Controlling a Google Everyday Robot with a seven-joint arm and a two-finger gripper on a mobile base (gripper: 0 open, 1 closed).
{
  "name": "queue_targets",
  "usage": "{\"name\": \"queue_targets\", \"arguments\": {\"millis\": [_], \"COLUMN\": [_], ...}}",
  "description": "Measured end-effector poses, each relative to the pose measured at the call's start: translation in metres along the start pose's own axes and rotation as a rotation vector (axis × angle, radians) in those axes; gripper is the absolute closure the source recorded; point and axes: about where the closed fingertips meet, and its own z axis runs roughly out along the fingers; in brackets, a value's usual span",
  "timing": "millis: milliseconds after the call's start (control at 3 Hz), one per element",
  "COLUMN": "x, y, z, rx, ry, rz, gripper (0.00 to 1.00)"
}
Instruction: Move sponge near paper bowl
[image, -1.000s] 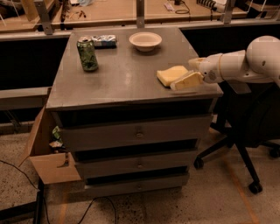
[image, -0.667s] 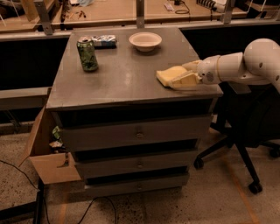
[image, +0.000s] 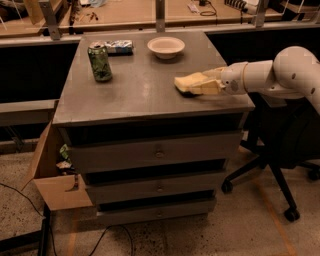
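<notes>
The arm (image: 280, 75) has shifted slightly left over the worktop (image: 140, 95), taking the sponge (image: 189, 82) along. Its claw (image: 207, 88), near the right edge, looks clenched on the sponge. The bowl (image: 166, 47) sits farther back, so most of the approach remains.

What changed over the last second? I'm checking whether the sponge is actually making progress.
The sponge, with the gripper at its right end, shifted slightly left and back across the tabletop, toward the paper bowl. The paper bowl, the green can and the packet behind it stayed put.
</notes>
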Motion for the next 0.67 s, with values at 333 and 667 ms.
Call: {"name": "queue_targets", "arguments": {"millis": [333,667], "x": [-0.026,-0.039], "y": [-0.036,-0.07], "z": [0.009,0.022], "rx": [0.148,0.265], "ry": [-0.043,-0.056], "rz": [0.005,0.013], "gripper": [1.0,1.0]}}
